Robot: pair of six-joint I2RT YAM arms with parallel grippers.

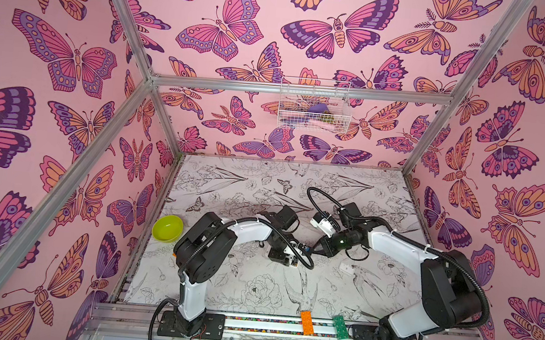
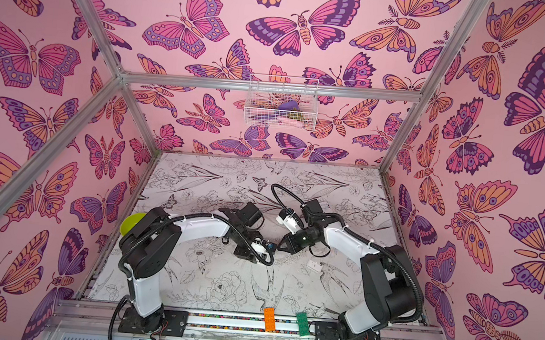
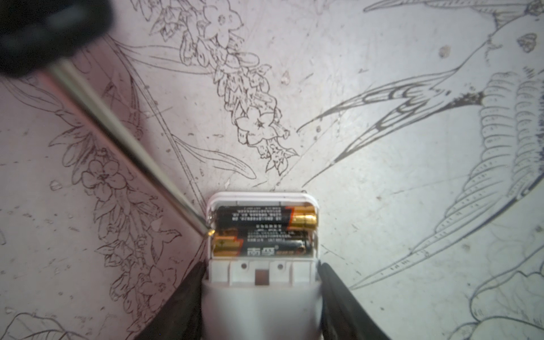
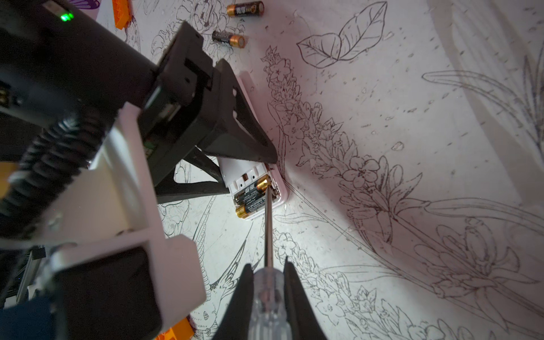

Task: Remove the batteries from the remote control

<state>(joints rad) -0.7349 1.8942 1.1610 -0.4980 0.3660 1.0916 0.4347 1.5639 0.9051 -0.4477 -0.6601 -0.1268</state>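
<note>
My left gripper (image 3: 262, 266) is shut on the sides of the white remote control (image 3: 262, 300), which lies on the table with its battery bay open. Two batteries (image 3: 265, 217) (image 3: 259, 245), black with gold ends, sit side by side in the bay. My right gripper (image 4: 267, 263) is shut on the clear handle of a screwdriver (image 4: 266, 294). Its metal shaft (image 3: 126, 147) slants down, and the tip touches the end of a battery at the bay's edge. Two loose batteries (image 4: 245, 8) (image 4: 229, 39) lie on the table beyond the left arm. In both top views the grippers meet mid-table, the right gripper (image 1: 317, 247) pointing left.
A small white cover piece (image 1: 346, 268) lies on the table just in front of the right forearm. A lime green bowl (image 1: 167, 228) stands at the left edge. An orange brick (image 1: 307, 322) and a green brick (image 1: 339, 326) rest on the front rail. A wire basket (image 1: 313, 105) hangs on the back wall.
</note>
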